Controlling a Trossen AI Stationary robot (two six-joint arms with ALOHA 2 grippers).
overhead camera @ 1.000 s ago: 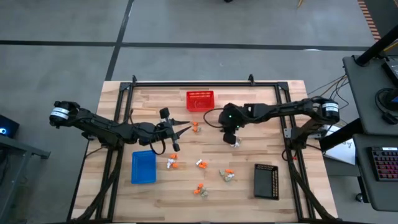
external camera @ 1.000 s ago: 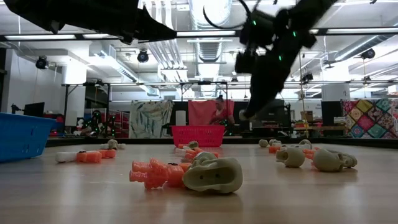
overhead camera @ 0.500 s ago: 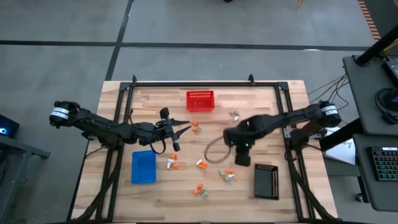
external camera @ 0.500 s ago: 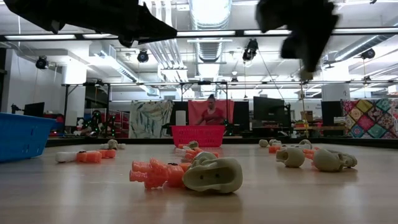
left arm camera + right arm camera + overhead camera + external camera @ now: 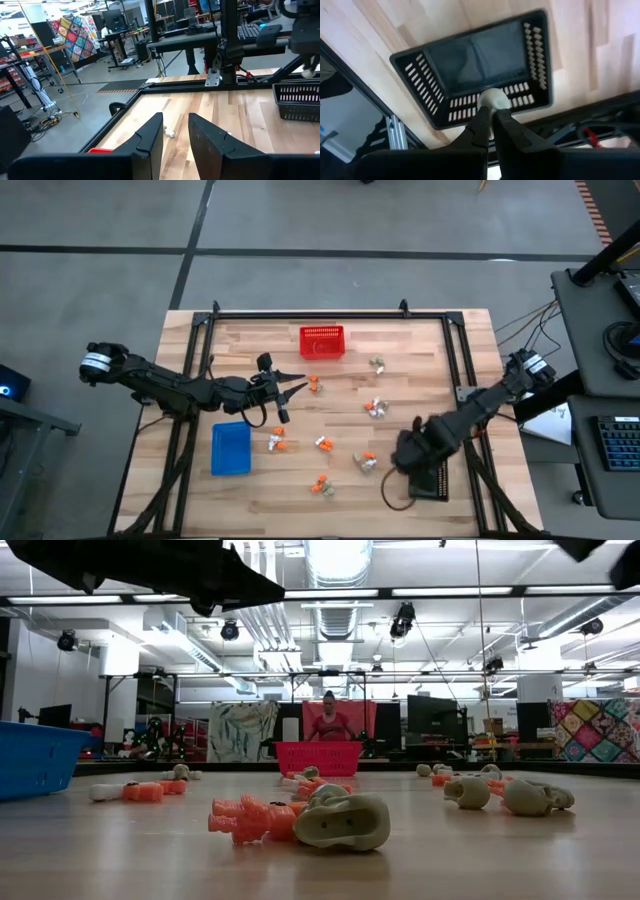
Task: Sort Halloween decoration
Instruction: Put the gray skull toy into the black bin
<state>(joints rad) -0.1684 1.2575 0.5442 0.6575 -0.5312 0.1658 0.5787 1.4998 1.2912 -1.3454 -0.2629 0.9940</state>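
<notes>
Halloween decoration [image 5: 493, 99]: tiny pale trinket, pinched in the right claw [image 5: 491, 116] over the black tray [image 5: 470, 65] near the desk's right edge.
Looks light, hard, roundish and slippery, so pinch across the middle; left claw [image 5: 175, 131] hangs slightly apart, empty.

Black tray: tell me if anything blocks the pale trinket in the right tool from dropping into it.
Nothing visible does. The right tool holds the pale trinket directly over the black tray, whose floor looks bare beneath it.
</notes>
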